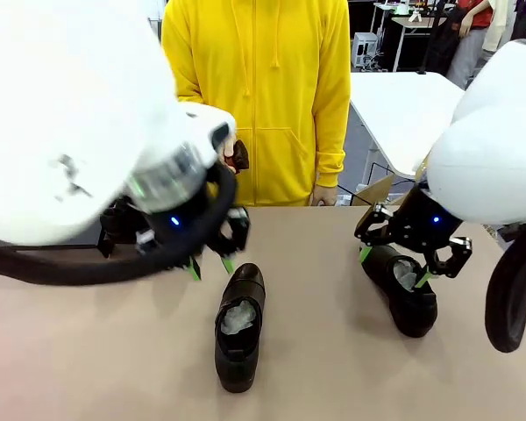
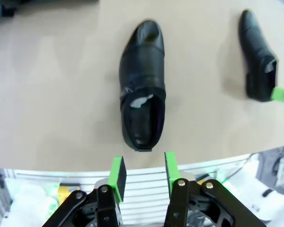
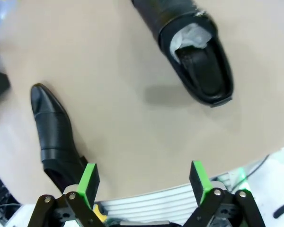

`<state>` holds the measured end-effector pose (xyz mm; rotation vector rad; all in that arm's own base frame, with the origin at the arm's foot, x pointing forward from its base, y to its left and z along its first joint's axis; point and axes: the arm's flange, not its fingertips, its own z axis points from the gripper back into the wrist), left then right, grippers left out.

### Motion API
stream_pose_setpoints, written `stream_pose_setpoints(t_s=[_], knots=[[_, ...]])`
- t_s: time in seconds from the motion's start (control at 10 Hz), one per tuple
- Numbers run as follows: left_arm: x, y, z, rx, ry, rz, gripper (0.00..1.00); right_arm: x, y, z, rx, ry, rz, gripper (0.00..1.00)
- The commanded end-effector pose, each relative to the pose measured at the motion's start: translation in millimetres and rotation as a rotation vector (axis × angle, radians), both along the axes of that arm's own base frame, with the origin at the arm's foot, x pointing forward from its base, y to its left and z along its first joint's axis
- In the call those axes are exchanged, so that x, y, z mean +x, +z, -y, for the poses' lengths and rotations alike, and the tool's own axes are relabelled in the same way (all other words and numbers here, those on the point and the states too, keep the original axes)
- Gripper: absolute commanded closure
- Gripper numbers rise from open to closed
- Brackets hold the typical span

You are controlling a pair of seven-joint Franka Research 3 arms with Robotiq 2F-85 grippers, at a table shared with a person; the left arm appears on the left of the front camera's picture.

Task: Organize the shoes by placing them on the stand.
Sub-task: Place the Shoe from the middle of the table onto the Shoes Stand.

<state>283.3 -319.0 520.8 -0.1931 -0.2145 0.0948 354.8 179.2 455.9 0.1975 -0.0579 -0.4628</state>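
Front view, from the left: the white left arm [image 1: 70, 114] takes the upper left corner, and its black left gripper [image 1: 210, 267] with green pads hangs well above the tan flat table top [image 1: 88, 360]. Left wrist view gives its 2 green pads [image 2: 117, 172] standing partly apart, about halfway, with only a bare gap between them; it has hold of nothing. Just right of that gripper and a little nearer the camera, a glossy black leather dress shoe [image 1: 239, 329] with a rounded toe lies flat on the table near the middle. Its toe points to the far side and its heel to the robot, with pale crumpled paper showing in its opening. Behind it, at the far edge, stands a person in a yellow hooded sweatshirt [image 1: 263, 88], with a small dark reddish-brown object [image 1: 238, 156] at the hand beside the left arm's casing. Further right, the black right gripper [image 1: 394, 267] hovers over the far end of a second glossy black leather shoe [image 1: 412, 307], also flat on the table with paper in its opening, well apart from the first. Right wrist view shows this gripper's green pads [image 3: 88, 182] spread wide with nothing between them; whether a pad touches the shoe I cannot tell. At the far right rises the white right arm [image 1: 491, 149]
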Motion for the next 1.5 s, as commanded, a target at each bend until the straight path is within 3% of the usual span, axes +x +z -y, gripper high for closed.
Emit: stream_pose_setpoints(t_s=[0.0,0.1,0.3,0.6,1.0,1.3,1.4], knots=[[24.8,-28.9,24.3,0.061,-0.012,-0.077,0.54,4.0,-6.3,-17.8,0.013,0.073,0.003,0.0],[30.2,-46.5,34.1,0.058,-0.071,-0.106,0.54,4.0,-6.3,-17.8,0.013,0.073,0.003,0.0],[29.7,-68.5,47.1,0.08,-0.223,-0.076,0.54,4.0,-6.3,-17.8,0.013,0.073,0.003,0.0],[25.1,-92.5,60.8,0.093,-0.308,-0.072,0.54,4.0,-6.3,-17.8,0.013,0.073,0.003,0.0],[21.0,-113.6,71.8,0.113,-0.342,-0.089,0.54,4.0,-6.3,-17.8,0.013,0.073,0.003,0.0],[28.7,-125.7,69.4,0.155,-0.344,-0.028,0.54,4.0,-6.3,-17.8,0.013,0.073,0.003,0.0],[33.2,-131.1,66.8,0.171,-0.335,-0.038,0.54,4.0,-6.3,-17.8,0.013,0.073,0.003,0.0]])
